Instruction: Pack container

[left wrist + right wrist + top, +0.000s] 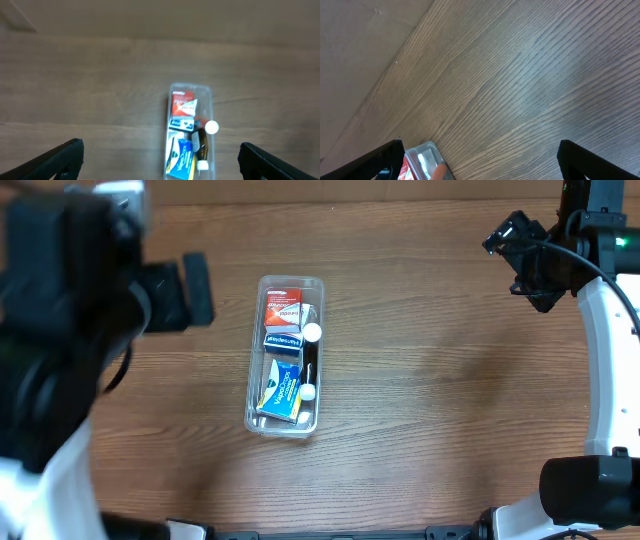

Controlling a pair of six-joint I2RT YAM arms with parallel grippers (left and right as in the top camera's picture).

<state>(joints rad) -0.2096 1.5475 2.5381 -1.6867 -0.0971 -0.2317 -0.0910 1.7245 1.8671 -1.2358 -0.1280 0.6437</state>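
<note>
The clear plastic container [252, 402] lies lengthwise at the table's middle. It holds a red box [282, 309], a dark blue box [282, 340], a blue and yellow box [282, 390] and a dark bottle with a white cap [309, 370]. It also shows in the left wrist view [211, 100] and, by one corner, in the right wrist view [427, 150]. My left gripper [161, 162] is open and empty, high above the table left of the container. My right gripper [480, 159] is open and empty, raised at the far right [522, 255].
The wooden table [430, 400] spreads around the container. The left arm's dark body [70, 330] fills the left side of the overhead view. The right arm's white link [610, 370] runs down the right edge.
</note>
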